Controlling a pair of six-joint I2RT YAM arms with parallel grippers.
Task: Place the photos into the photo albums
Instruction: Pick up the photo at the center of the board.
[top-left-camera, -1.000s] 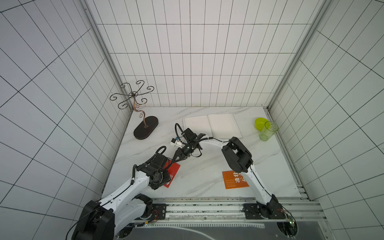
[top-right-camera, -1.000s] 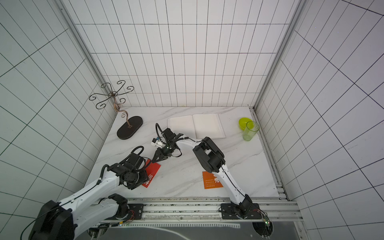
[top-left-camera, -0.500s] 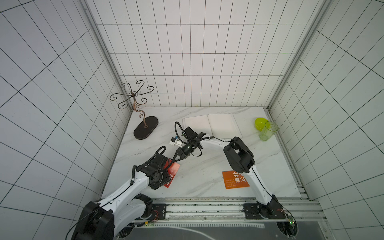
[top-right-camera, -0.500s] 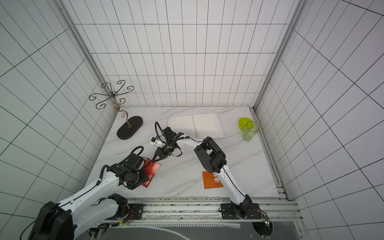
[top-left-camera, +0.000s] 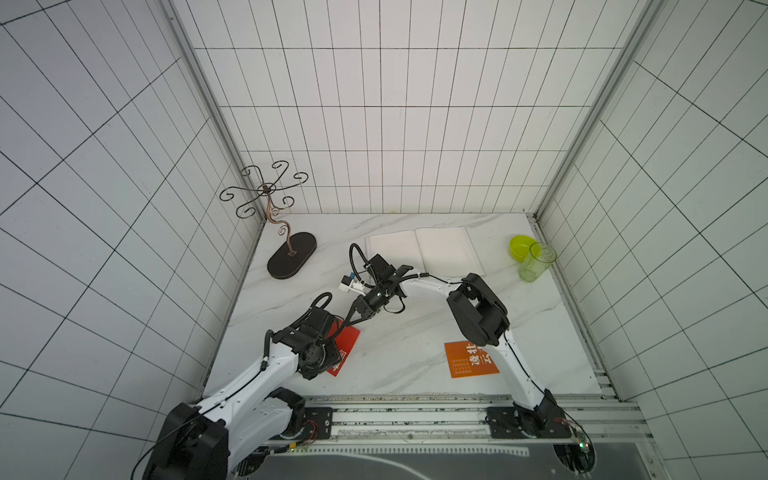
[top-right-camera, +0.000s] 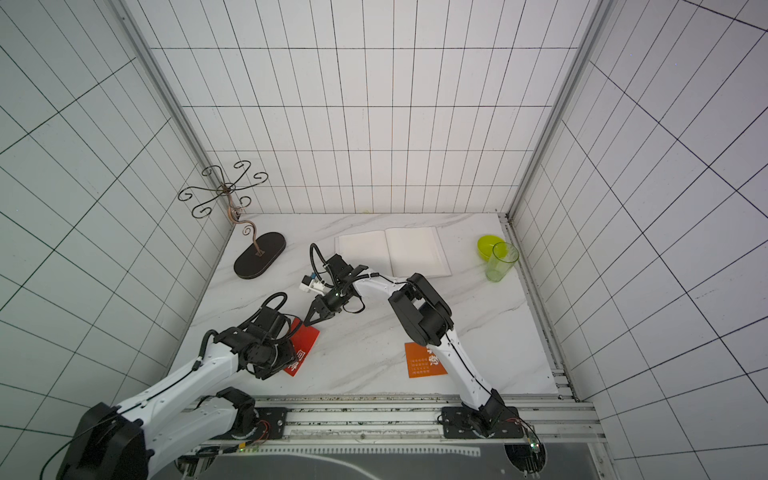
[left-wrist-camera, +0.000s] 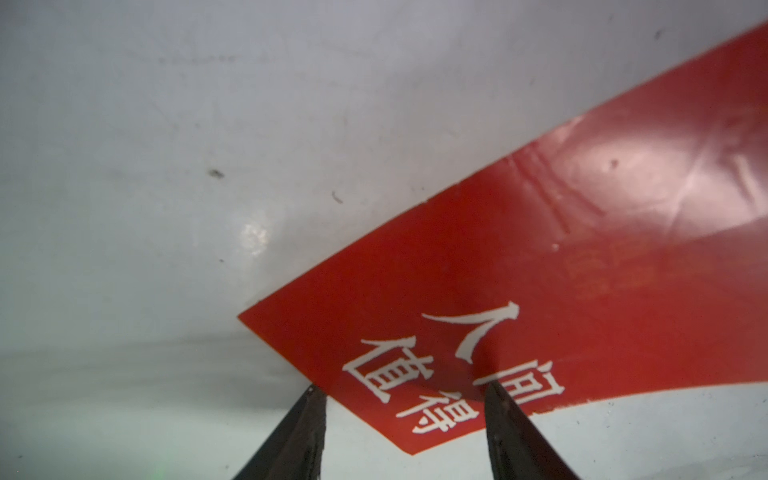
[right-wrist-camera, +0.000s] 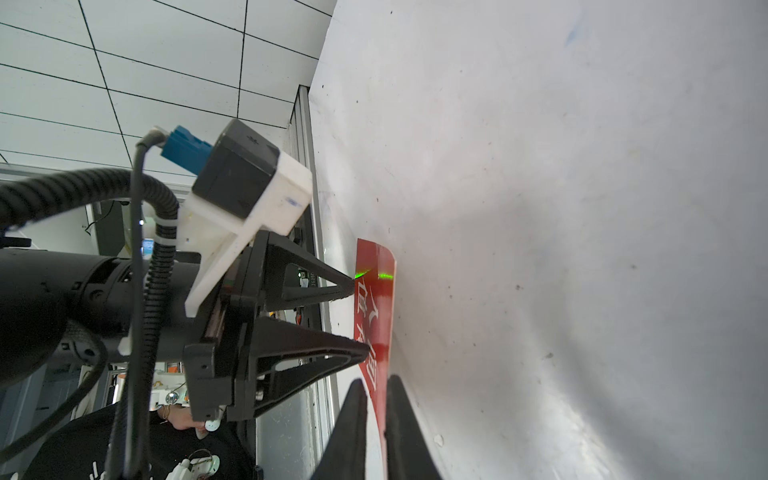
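L fingers (left-wrist-camera: 509, 419): open, tips on red card (left-wrist-camera: 519, 257), near end | R fingers (right-wrist-camera: 351, 419): pinching its far edge | tabletop (top-left-camera: 415, 332) near-left

Right fingers (right-wrist-camera: 353, 432) tighter on red card (right-wrist-camera: 374, 291)

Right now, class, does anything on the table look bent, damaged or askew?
The red card is bowed, not flat: the right gripper pinches one end while the left gripper, open, sits at the other. Crease lines mark its face.
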